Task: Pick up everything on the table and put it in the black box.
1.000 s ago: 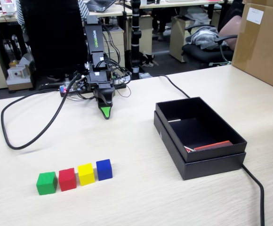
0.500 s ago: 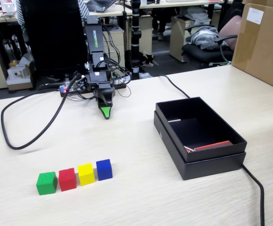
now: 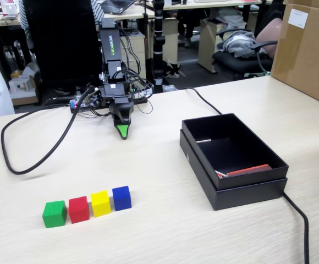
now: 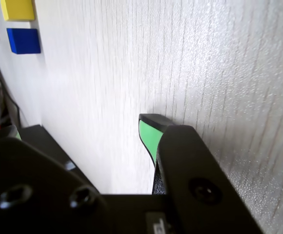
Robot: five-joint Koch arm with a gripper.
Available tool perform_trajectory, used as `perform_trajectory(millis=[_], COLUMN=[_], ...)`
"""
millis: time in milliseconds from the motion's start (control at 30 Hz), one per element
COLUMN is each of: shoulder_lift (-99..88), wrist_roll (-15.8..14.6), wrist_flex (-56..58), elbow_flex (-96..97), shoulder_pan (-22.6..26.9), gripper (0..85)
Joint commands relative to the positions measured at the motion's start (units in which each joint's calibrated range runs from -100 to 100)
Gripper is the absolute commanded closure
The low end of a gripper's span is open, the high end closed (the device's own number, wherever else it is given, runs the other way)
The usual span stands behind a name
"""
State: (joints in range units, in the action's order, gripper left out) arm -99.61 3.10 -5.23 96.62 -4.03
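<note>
Gripper (image 3: 124,132) at the far side of the table (image 3: 165,231) in the fixed view, pointing down with its green-padded tip at or just above the wood, directly in front of the arm's base and tangle of wires. Only one tip visible from the fixed camera, the jaws lying one behind the other, but apart in the wrist view; nothing seen between them. In the wrist view, one green-faced finger (image 4: 149,136) over bare wood grain, the other at the left edge, black gripper body filling the lower part of the picture. Four cubes in a tight row near the front left of the table in the fixed view, well apart from the gripper: green cube (image 3: 54,214), red cube (image 3: 78,209), yellow cube (image 3: 100,203), blue cube (image 3: 121,198), each touching or just beside its neighbour, row slanting slightly away toward the right. Yellow and blue cubes also at the top left corner of the wrist view. Black box (image 3: 195,157) on the right half of the table, open, nested in its lid, a thin red strip (image 3: 249,169) along its near inner wall, no cube inside. Black cable (image 3: 38,159) looping across the left of the table; another trailing off from the box's near right corner. Brown carton (image 3: 305,52) at the far right edge.
</note>
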Motion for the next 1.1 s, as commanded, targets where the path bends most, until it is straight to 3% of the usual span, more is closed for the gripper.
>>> perform_trajectory(millis=[0, 400, 767, 1067], shoulder_lift=[0.76, 18.66, 63.87, 98.06], wrist_roll=[-0.05, -0.20, 3.22, 6.15], wrist_flex=[3.63, 25.57, 45.01, 52.79], elbow_flex=[-0.70, -31.26, -84.93, -118.93], shoulder_pan=[-0.98, -3.91, -10.21, -13.09], gripper=[37.8, 37.8, 37.9, 38.0])
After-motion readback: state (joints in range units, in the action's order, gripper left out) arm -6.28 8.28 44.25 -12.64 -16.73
